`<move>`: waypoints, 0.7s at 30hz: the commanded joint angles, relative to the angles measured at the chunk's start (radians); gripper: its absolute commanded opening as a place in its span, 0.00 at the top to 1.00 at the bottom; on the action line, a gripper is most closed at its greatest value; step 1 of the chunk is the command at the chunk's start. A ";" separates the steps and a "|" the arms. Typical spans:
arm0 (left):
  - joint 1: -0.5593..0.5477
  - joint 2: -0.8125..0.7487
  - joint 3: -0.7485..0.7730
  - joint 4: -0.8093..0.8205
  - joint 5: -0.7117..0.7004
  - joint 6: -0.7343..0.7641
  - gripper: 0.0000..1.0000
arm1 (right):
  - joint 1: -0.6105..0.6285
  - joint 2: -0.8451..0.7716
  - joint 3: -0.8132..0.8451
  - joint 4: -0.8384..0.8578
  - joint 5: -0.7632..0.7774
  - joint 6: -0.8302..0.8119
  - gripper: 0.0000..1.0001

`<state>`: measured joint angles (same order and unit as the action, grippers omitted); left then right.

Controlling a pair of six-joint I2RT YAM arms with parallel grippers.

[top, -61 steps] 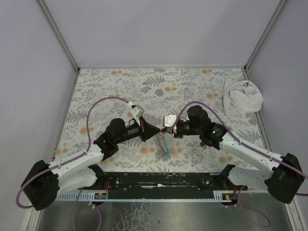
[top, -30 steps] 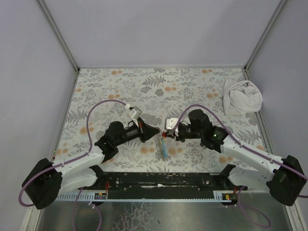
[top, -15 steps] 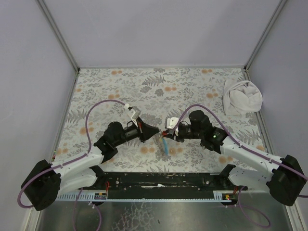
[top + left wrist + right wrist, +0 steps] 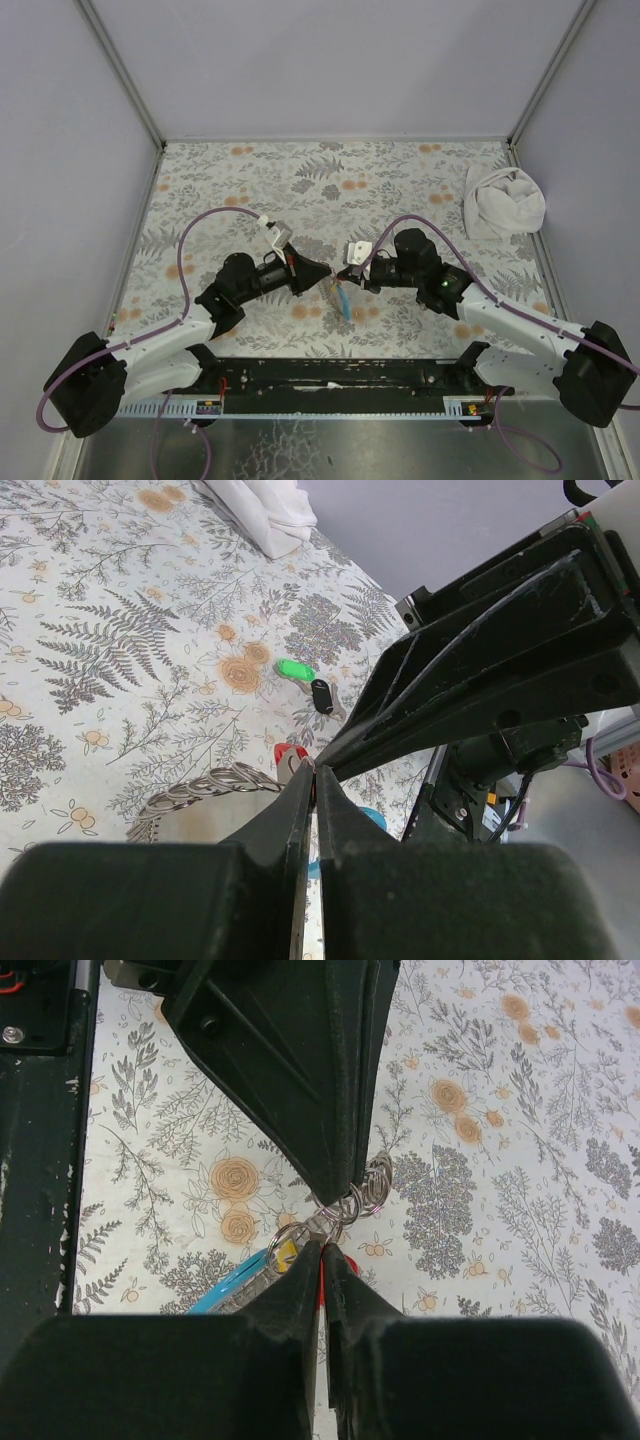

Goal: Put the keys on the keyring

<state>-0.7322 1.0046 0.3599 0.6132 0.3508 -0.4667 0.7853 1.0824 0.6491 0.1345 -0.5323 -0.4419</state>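
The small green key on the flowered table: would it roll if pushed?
The small green plastic-headed key lies flat, so it would probably slide rather than roll. Being tiny, it is likely light and easily flicked.

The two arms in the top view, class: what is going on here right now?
Both arms meet tip to tip over the keyring near the front of the table. The left pincer is shut on the ring's metal coils. The right pincer is shut at the same spot, with the yellow key and the red key at its tip; what it grips is unclear. The green key and the black key lie loose on the table, apart from the ring.
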 commanded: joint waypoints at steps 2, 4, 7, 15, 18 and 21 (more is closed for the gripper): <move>0.007 -0.003 -0.005 0.127 -0.010 -0.008 1.00 | -0.003 0.013 0.009 0.052 -0.016 0.007 1.00; 0.006 -0.003 -0.015 0.151 -0.020 -0.024 1.00 | -0.003 0.021 0.015 0.050 -0.029 0.004 1.00; 0.004 0.001 -0.034 0.210 -0.032 -0.052 1.00 | -0.003 0.032 0.018 0.063 -0.044 0.007 1.00; -0.011 0.001 -0.069 0.256 -0.079 -0.064 1.00 | -0.003 0.020 0.016 0.080 -0.025 0.009 1.00; -0.010 -0.014 -0.080 0.251 -0.086 -0.057 1.00 | -0.003 0.016 0.020 0.062 -0.012 0.001 1.00; -0.011 -0.010 -0.078 0.253 -0.079 -0.057 1.00 | -0.003 0.032 0.034 0.050 -0.020 0.007 1.00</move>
<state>-0.7391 1.0111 0.2852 0.7563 0.2928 -0.5220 0.7853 1.1172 0.6491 0.1692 -0.5423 -0.4343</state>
